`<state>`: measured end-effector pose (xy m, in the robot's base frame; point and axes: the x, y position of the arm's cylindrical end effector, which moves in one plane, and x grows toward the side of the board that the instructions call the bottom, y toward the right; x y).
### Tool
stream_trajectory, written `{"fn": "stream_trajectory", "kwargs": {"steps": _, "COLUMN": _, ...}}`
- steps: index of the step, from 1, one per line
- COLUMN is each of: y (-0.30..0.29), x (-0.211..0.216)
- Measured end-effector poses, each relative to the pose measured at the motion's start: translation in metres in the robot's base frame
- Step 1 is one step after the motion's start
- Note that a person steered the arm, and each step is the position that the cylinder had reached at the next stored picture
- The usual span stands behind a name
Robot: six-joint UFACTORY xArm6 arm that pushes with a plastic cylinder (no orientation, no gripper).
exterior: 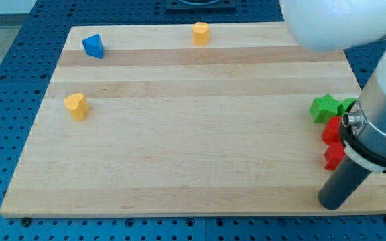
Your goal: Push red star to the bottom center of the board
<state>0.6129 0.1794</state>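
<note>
Tip [330, 203] planted on the board [193, 154] near the bottom right corner, at the end of a straight dark rod slanting up toward the view's right into the grey collar of the arm [380, 127]. No claw fitted here, only the bare rod; nothing open or shut, nothing held. Tip apart from every block, just below and slightly left of the lower red piece.

Just above the tip, two red shapes stacked along the right edge: the lower red block [333, 156] and the upper red block [330, 130], both partly hidden behind the rod's collar. The lower of the two looks to be the red star; points of a star shape faintly suggested on that one only. Red sitting far to the view's right, well away from the bottom centre.

Touching the upper red block from above, a green star [324, 108], with a second green block [347, 105] just beside it to the right, half covered by the arm.

Well apart, across the board: a yellow heart [77, 106] near the left edge at mid height, a blue triangle [93, 46] near the top left corner, and a yellow block [201, 33], shape unclear, at the top edge near centre.

Beyond the board, blue perforated table [19, 60] on all sides.
</note>
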Motion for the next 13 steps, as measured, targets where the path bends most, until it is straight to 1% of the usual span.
{"fn": "stream_trajectory", "kwargs": {"steps": 1, "y": 0.038, "x": 0.003}}
{"fn": "stream_trajectory", "kwargs": {"steps": 2, "y": 0.042, "x": 0.003}}
{"fn": "stream_trajectory", "kwargs": {"steps": 3, "y": 0.058, "x": -0.03}}
{"fn": "stream_trajectory", "kwargs": {"steps": 4, "y": 0.058, "x": -0.03}}
{"fn": "stream_trajectory", "kwargs": {"steps": 5, "y": 0.072, "x": -0.03}}
{"fn": "stream_trajectory", "kwargs": {"steps": 6, "y": 0.097, "x": -0.078}}
{"fn": "stream_trajectory", "kwargs": {"steps": 7, "y": 0.097, "x": -0.083}}
{"fn": "stream_trajectory", "kwargs": {"steps": 8, "y": 0.073, "x": -0.075}}
{"fn": "stream_trajectory", "kwargs": {"steps": 9, "y": 0.044, "x": -0.056}}
{"fn": "stream_trajectory", "kwargs": {"steps": 10, "y": 0.028, "x": -0.05}}
{"fn": "stream_trajectory", "kwargs": {"steps": 11, "y": 0.013, "x": -0.052}}
{"fn": "stream_trajectory", "kwargs": {"steps": 12, "y": -0.016, "x": -0.057}}
{"fn": "stream_trajectory", "kwargs": {"steps": 13, "y": 0.03, "x": -0.056}}
